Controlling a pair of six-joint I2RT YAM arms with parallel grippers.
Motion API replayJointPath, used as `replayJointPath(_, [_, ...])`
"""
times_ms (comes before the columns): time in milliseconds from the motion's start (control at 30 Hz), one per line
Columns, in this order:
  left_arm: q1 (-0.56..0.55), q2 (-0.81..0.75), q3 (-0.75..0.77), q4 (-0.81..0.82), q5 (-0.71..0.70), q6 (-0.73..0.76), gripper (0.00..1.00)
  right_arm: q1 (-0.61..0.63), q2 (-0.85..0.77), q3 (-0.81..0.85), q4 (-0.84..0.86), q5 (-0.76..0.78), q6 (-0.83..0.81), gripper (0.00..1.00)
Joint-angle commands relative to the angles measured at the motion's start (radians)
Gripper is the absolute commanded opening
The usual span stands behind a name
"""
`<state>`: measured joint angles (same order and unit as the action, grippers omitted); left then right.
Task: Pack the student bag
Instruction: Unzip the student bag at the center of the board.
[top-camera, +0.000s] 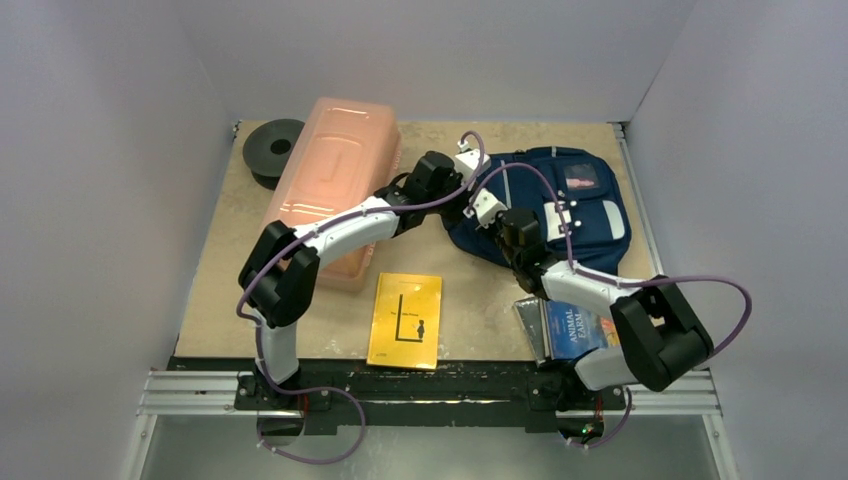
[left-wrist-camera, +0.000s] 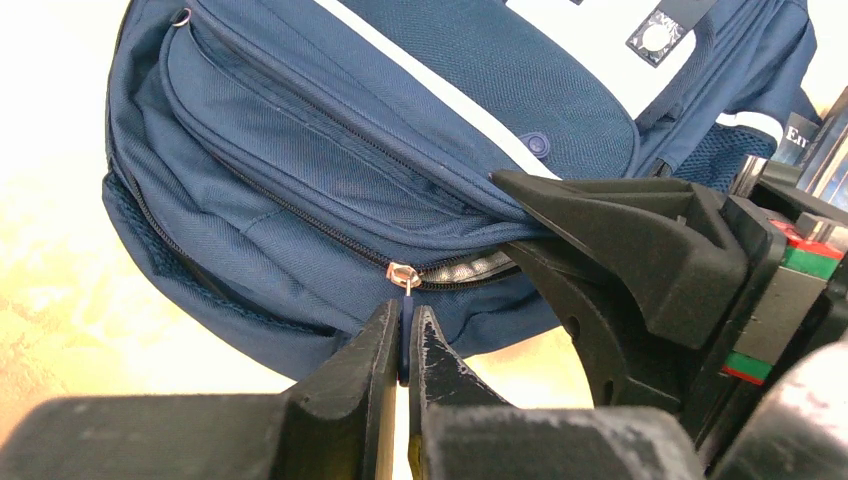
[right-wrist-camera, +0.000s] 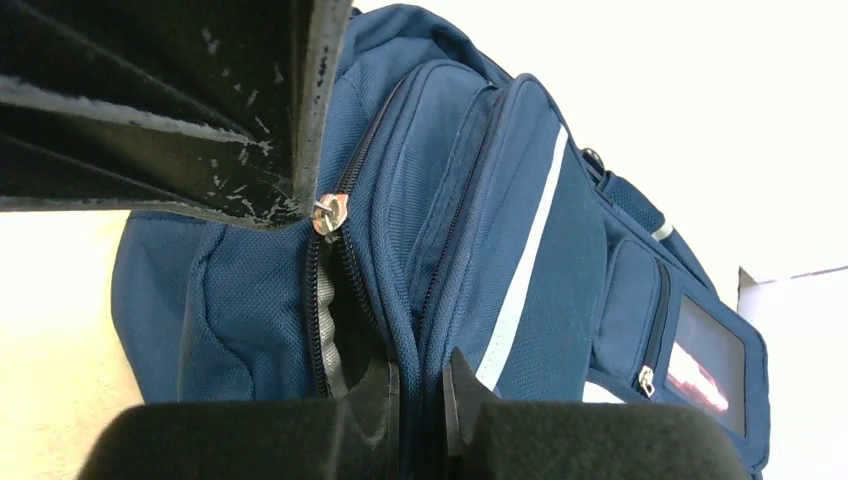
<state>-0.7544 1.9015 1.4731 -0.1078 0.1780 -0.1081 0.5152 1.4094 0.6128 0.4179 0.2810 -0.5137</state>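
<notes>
Student bag (top-camera: 585, 215) lies flat on the far right of the surface (top-camera: 480, 290), front pockets up, and both arms are right on its near-left corner! The left claw (left-wrist-camera: 403, 335) is pinched together on the zipper pull (left-wrist-camera: 404, 280) of the main compartment. Beside the slider the zip gapes just a little, showing pale lining. The right claw (right-wrist-camera: 420, 385) is clamped on a fold of the bag's navy fabric just next to that zip track, apparently bracing it.

Now the risks, as I read them. That pull is a thin tab held only at the fingertips, so a tug off the line of the teeth could make it slip free. If the bracing grip gives, the whole bag could slide with the pull instead of unzipping. The two claws are very near each other, so a collision is possible. Meanwhile the yellow book (top-camera: 405, 320) lies waiting at the near edge.
</notes>
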Motion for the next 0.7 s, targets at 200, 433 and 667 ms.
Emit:
replayJointPath(200, [0.084,0.116,0.274,-0.163,-0.168,-0.085,0.0,-0.052,-0.342,-0.177,0.12,-0.264,0.038,0.0])
replayJointPath(433, [0.134,0.318,0.596,-0.337,-0.3,-0.085,0.0,-0.118,-0.468,-0.305,0.256,-0.389,0.038,0.0])
replayJointPath(667, [0.164,0.506,0.831,-0.363,-0.186,-0.111,0.0,-0.257,-0.488,-0.332,0.367,-0.57,0.156,0.0])
